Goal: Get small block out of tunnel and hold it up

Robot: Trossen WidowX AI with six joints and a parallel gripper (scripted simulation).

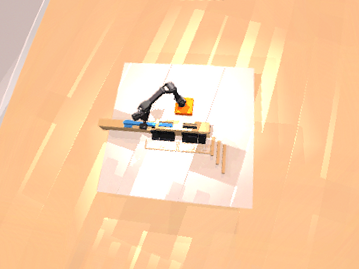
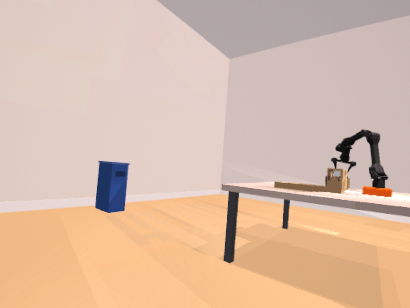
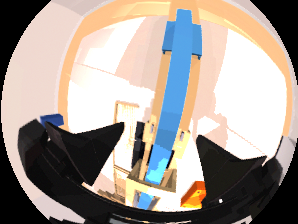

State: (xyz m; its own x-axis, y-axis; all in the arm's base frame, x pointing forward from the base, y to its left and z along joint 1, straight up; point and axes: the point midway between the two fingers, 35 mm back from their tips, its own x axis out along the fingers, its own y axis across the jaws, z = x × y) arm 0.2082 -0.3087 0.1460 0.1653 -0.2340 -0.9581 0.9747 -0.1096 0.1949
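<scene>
Spreading my fingers [image 1: 140, 121] [image 2: 343, 170] about as wide as they go, I have nothing between them. In the wrist view they stand to either side of the blue handle [image 1: 132, 122] [image 3: 179, 75], with no grip on it. The handle lies along a wooden rail [image 1: 110, 124] [image 2: 300, 186] [image 3: 162, 95] that runs out past the left edge of the desk [image 1: 154, 178] [image 2: 250, 188], as seen from the top.

Inward from that edge, the rail meets the wooden tunnel [image 1: 203, 128] [image 2: 336, 185] [image 3: 132, 187], near the desk's middle. I can't make out the block; by the task it should be inside there, in the cage. Loose rods [image 1: 224, 158] lie beyond the tunnel, towards the lower right corner.

So I judge I'm at the reaching stage. Left to do: most likely close on the handle, draw the cage out, let go, pick up the block and hold it high. Neither grasp nor lift is made.
</scene>
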